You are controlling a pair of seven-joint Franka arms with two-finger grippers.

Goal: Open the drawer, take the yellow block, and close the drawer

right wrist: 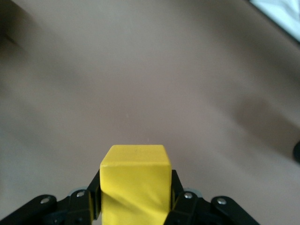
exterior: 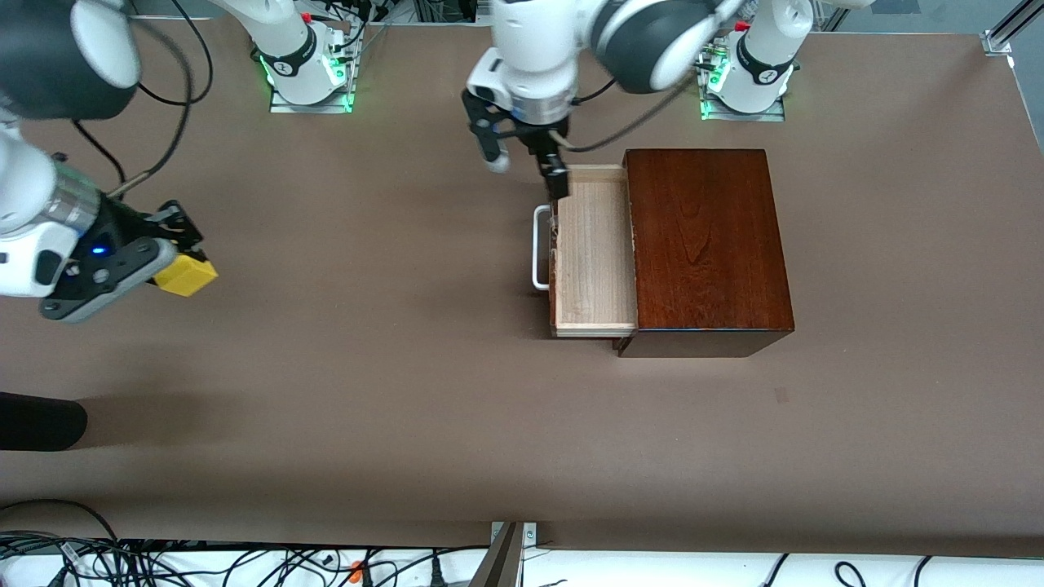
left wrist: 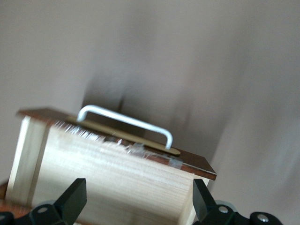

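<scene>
The drawer (exterior: 591, 253) of the dark wooden box (exterior: 705, 244) stands pulled out toward the right arm's end, its pale inside bare, with the white loop handle (exterior: 540, 249) on its front. My left gripper (exterior: 526, 163) is open over the drawer's corner farthest from the front camera. The left wrist view shows the drawer (left wrist: 117, 173) and its handle (left wrist: 126, 122) past my open left gripper (left wrist: 138, 188). My right gripper (exterior: 181, 269) is shut on the yellow block (exterior: 189, 277) and holds it above the table at the right arm's end. The block (right wrist: 135, 183) also shows in my right gripper (right wrist: 135, 199).
A black rounded object (exterior: 41, 420) pokes in at the right arm's end, nearer to the front camera. Cables (exterior: 163, 558) lie along the table's near edge. Brown tabletop (exterior: 367, 342) lies between the block and the box.
</scene>
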